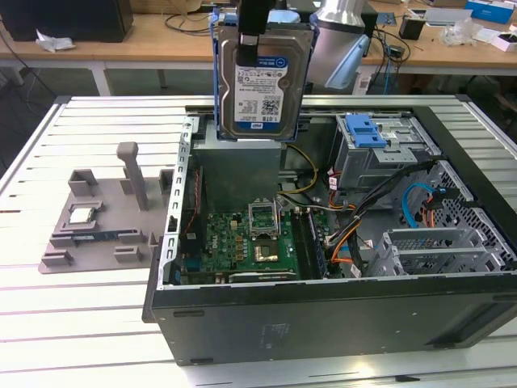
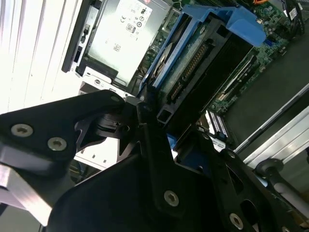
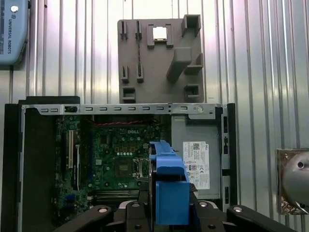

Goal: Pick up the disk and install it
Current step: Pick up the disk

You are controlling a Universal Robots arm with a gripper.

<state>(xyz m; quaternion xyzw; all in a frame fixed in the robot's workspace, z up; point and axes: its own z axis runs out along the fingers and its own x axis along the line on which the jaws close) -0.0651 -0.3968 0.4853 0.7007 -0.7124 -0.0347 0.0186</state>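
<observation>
The disk (one) hangs over one case.

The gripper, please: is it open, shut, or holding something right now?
Gripper: shut on the disk, held upright above the open computer case.

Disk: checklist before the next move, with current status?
1. Disk clamped in pincer: ok.
2. Disk hangs clear above the open case: ok.
3. Disk upright, label facing the exterior camera: ok.
4. Grey cage bay free: cannot tell.
5. Cables clear of the cage: cannot tell.
</observation>
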